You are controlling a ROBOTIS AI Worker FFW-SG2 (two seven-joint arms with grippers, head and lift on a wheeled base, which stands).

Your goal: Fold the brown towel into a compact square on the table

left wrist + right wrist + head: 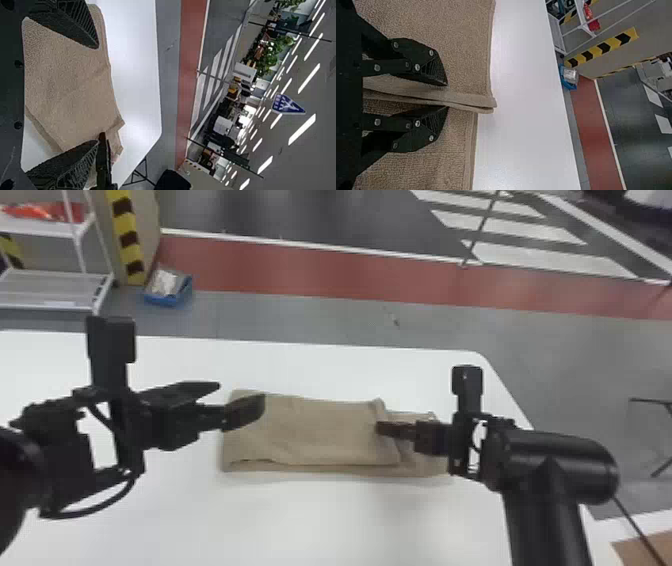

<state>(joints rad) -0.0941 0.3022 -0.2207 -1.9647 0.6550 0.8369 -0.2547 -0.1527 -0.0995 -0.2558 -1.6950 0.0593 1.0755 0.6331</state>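
Brown towel (310, 430) is folded over on the counter (300, 520), running roughly 9 to 3 o'clock in my head cam. I've got the right end effector (378, 429) closing around the top layer's edge toward 3 o'clock, and the left end effector (242, 391) around 10 o'clock, fingers spread apart.

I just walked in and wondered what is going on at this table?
A two-armed robot is folding a towel on the table. Its right gripper is at a raised edge of the fold, toward the towel's right end; its left gripper is open near the left end. The towel is partly folded into a long strip, not yet a compact square.
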